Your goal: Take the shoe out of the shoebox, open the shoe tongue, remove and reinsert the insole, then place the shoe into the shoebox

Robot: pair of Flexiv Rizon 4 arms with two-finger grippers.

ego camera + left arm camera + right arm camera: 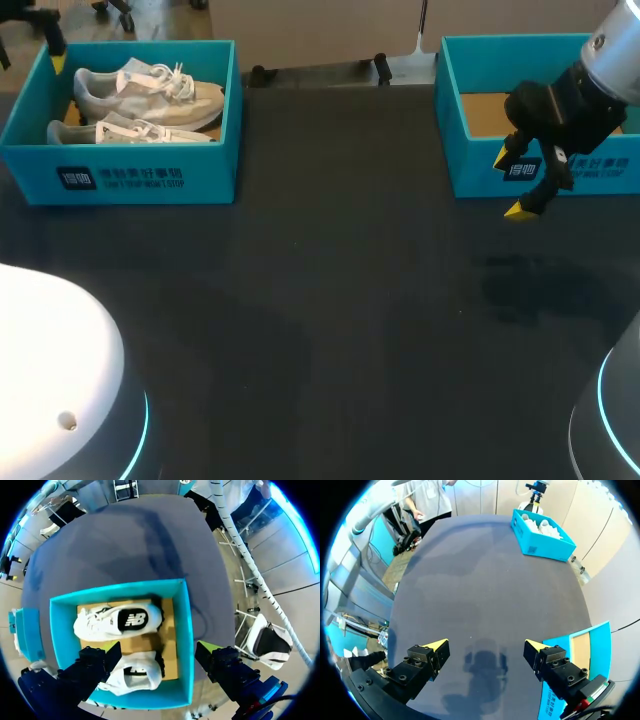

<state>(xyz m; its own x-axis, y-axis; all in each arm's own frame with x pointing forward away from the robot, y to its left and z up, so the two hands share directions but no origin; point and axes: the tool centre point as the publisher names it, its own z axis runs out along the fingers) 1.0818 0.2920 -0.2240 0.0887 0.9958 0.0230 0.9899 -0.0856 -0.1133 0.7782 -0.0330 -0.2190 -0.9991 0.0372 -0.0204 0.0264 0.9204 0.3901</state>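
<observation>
You find both shoes inside the open teal cardboard shoebox (120,175), which stands at the far left corner of the dark table (330,300). The farther pale lace-up sneaker (150,92) and the nearer pale lace-up sneaker (125,132) lie side by side on the brown floor of the box, along its length.

Your left gripper (159,652) hangs above this shoebox. Its two fingers are spread wide and they pinch nothing. In the left wrist view one of the sneakers lies under the gap between the fingers, and the other lies just ahead of it. One dark finger overlaps the closer shoe in that view, but you cannot tell if it touches it.

Your right gripper (512,185) hovers over the table, just in front of the second teal cardboard box (470,165) at the far right, whose brown floor shows. The fingers with yellow tips are also spread apart and hold nothing. In the right wrist view only the table surface is under them, and the second box is beside one finger.
</observation>
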